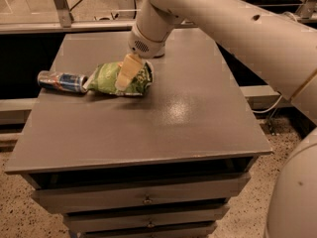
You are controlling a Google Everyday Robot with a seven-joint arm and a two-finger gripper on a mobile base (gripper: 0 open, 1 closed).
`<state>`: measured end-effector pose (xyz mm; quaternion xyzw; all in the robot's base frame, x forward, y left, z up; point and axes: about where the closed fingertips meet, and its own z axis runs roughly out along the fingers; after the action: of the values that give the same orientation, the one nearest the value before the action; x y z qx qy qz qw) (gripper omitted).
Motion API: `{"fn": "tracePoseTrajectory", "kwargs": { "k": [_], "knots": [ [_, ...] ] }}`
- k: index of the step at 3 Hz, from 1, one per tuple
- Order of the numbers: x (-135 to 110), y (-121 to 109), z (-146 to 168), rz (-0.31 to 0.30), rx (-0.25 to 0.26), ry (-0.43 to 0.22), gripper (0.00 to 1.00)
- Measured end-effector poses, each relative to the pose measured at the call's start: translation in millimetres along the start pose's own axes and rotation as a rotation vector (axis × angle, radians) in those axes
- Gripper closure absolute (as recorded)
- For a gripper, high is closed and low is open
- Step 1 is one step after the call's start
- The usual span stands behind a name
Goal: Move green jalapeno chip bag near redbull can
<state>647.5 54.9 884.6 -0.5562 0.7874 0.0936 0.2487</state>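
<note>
Reaching in from the upper right of the camera view, the pale robot arm (223,19) slopes down over the far half of the grey surface (173,118) and ends in the claw (126,74), which sits low on the far left part of the surface, right on top of the green jalapeno chip bag (104,81). A cream part of the claw lies across the bag's upper face, in contact with it. I cannot tell how wide the claw stands, or whether it is clamped on the bag or only pressing against it.

The bag lies flat and crumpled on the surface, with its long side running left to right. Its left end is right against the right end of the redbull can (62,81), and the two seem to touch. The can lies on its side near the left edge of the surface, with its shiny metal end pointing right.

Below the near edge of the surface, grey drawers (143,200) are stacked. A rounded pale part of the robot's body (297,192) fills the lower right corner, and speckled floor (20,207) shows at the lower left.
</note>
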Motion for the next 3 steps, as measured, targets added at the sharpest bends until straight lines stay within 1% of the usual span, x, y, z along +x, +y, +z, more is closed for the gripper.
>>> {"fn": "tracePoseTrajectory", "kwargs": {
  "k": [1,2,3],
  "knots": [
    [6,1,-15,-0.003,0.013,-0.022,0.00],
    [22,13,-50,-0.025,0.037,-0.105,0.00],
    [45,29,-81,-0.044,0.063,-0.239,0.00]
  ]
}}
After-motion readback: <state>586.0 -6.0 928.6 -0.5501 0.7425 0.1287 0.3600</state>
